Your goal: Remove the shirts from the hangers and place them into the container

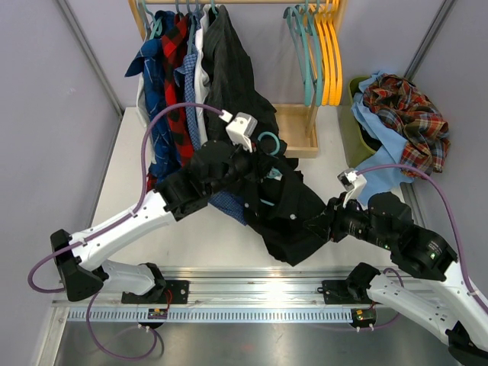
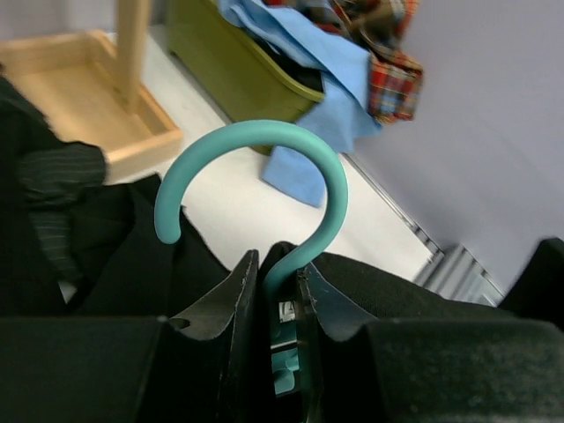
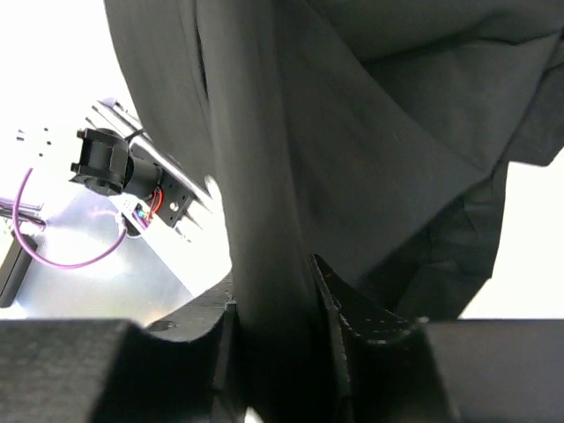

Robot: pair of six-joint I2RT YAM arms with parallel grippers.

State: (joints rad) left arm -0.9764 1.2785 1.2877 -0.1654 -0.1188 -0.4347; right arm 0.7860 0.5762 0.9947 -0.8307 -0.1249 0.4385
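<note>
Your left gripper (image 2: 276, 264) fills the foreground of its wrist view. It is clenched on the neck of a teal hanger (image 2: 256, 134) just under the hook. The hanger's shoulders are mostly buried in the black shirt (image 1: 284, 204), so you see little more than the hook.

Close to the right wrist camera, a fold of that same shirt runs up between the fingers of the right gripper (image 3: 273, 275) and blocks most of the view. Cloth fills the gap, but you cannot tell whether the jaws press it or merely flank it.

From above, the shirt hangs well above the table (image 1: 130, 168) between both arms. Where it ends toward the far rack is hard to make out.

At the far right stands the olive-green bin (image 1: 354, 126), well apart from both grippers. It is mostly hidden under a brown-red plaid shirt (image 1: 404, 114) and a light blue cloth (image 1: 381, 168).
</note>
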